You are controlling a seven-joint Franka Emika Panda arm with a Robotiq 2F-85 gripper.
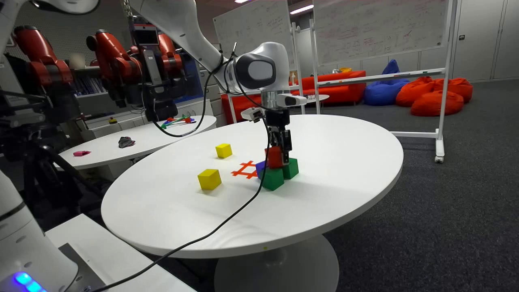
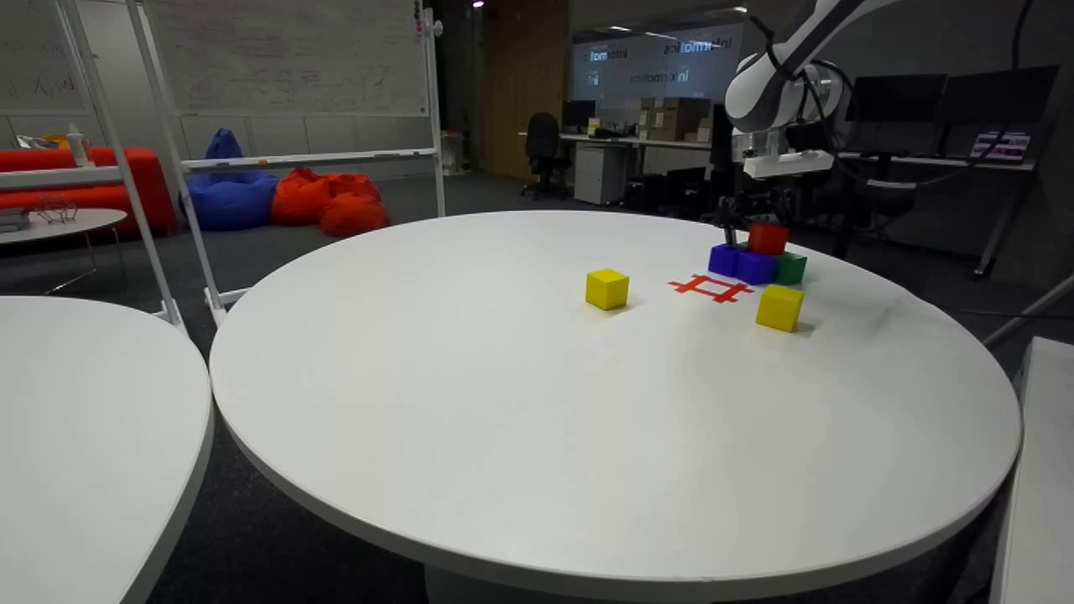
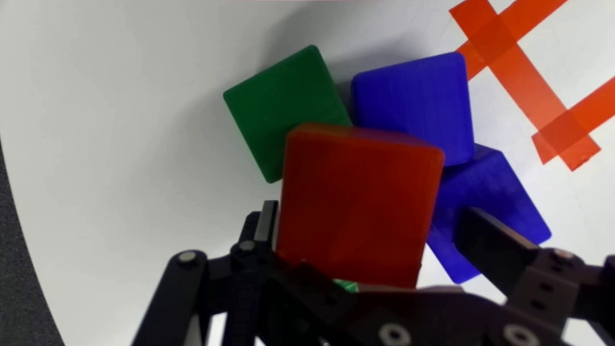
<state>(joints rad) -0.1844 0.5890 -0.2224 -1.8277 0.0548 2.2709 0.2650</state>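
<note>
wrist view: gripper (image 3: 371, 216) spread, nothing clenched. red cube (image 3: 360, 192) between jaws, toward 12 o'clock, atop green blocks (image 3: 283, 110) and blue blocks (image 3: 415, 103); 9 o'clock jaw just beside it, gap at 3.

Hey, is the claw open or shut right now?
Open: in the wrist view, the claw has one finger standing apart from the red block, with a blue block showing in the gap.

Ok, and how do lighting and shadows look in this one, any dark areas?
Wrist view: soft shadows beside a green block, while the hand and red block look dark; both exterior views: faint shadows by the yellow blocks; in an exterior view, a ceiling light glows bright at the top.
</note>
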